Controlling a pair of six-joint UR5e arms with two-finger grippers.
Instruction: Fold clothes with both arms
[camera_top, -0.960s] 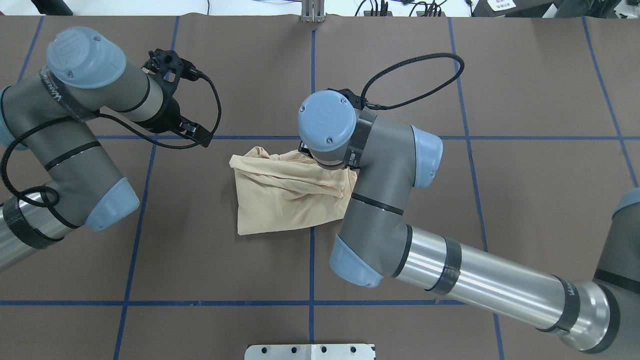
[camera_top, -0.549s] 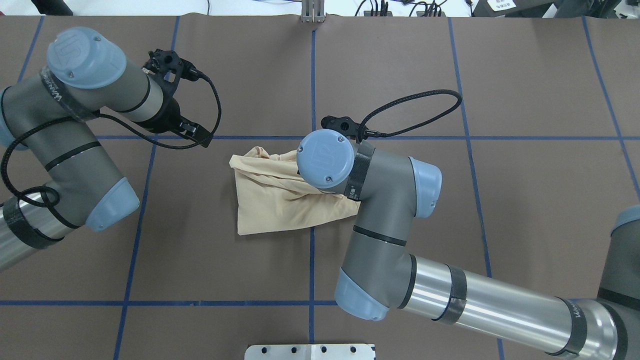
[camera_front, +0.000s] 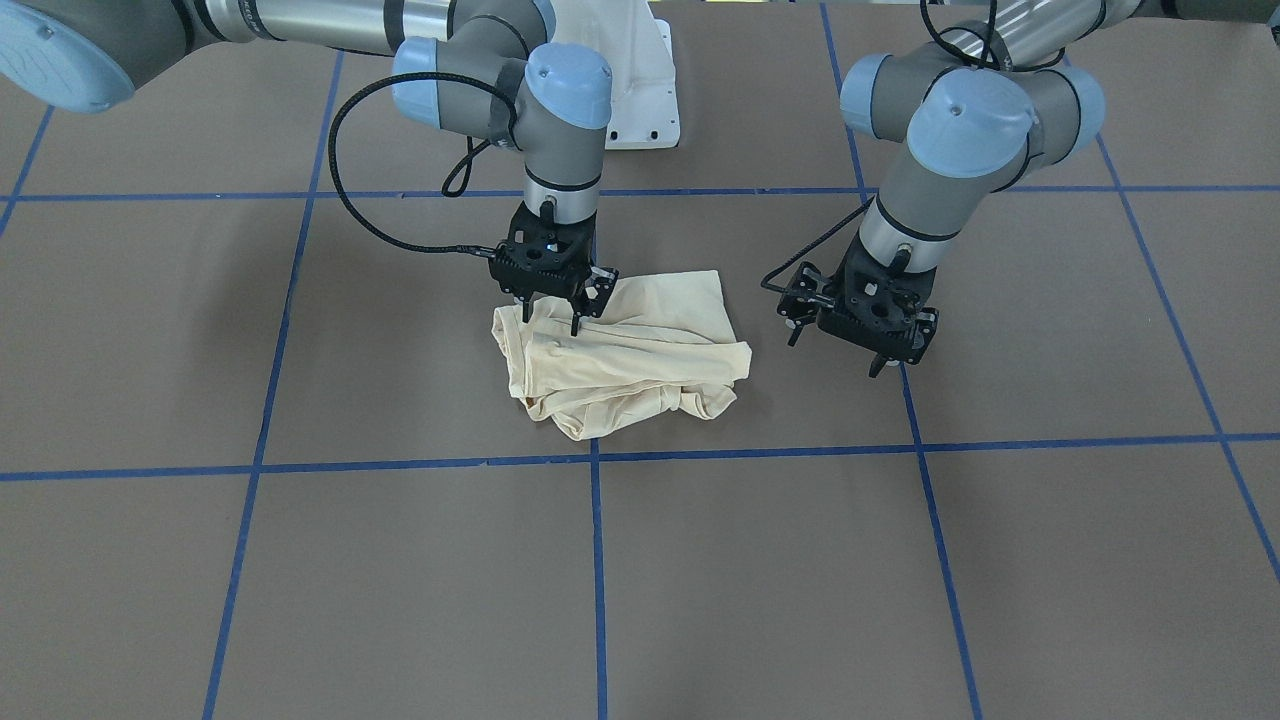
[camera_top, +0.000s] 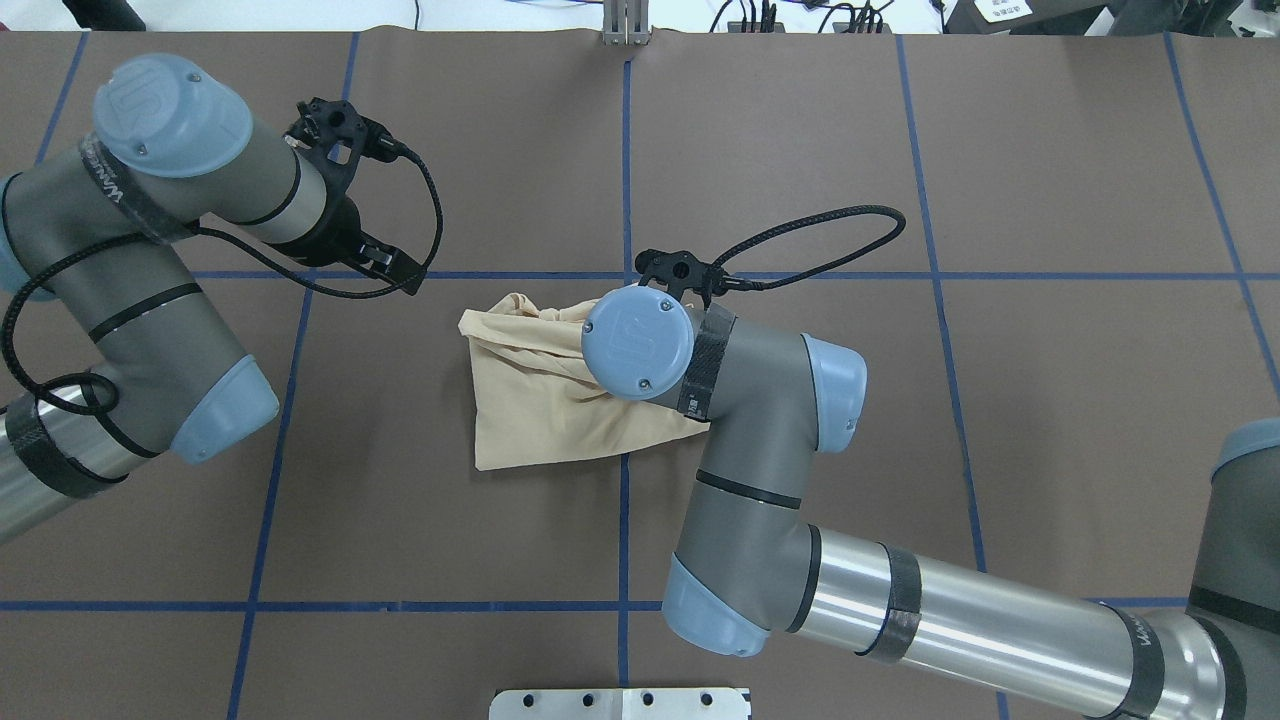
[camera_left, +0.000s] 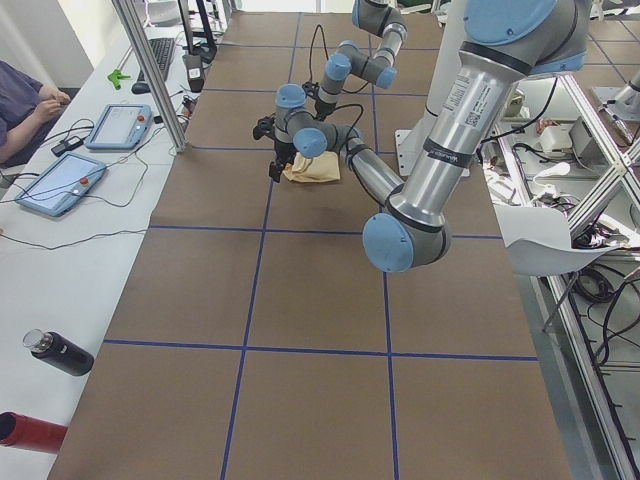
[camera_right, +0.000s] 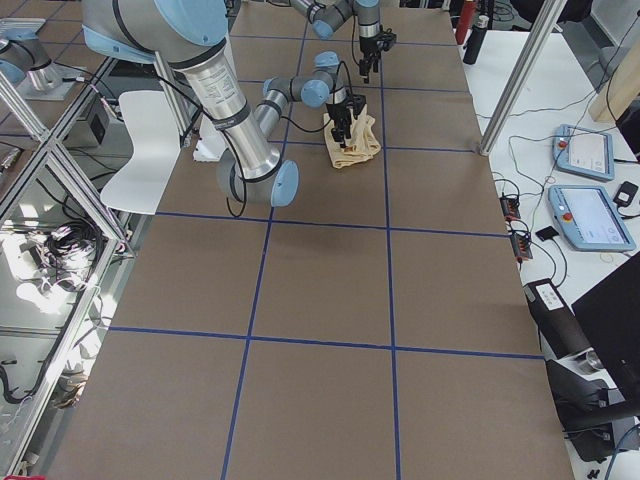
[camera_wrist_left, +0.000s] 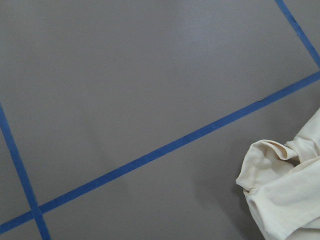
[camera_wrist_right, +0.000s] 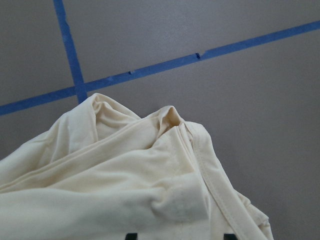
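Standing over the T-shirt's upper-left edge, the right gripper holds its fingers apart; the left gripper, right of the shirt, is likewise spread.

Robotics lab: left arm, right arm working at big brown-covered desk with blue tape grid; control tablets on white side bench, metal frame post, seated person at bench.
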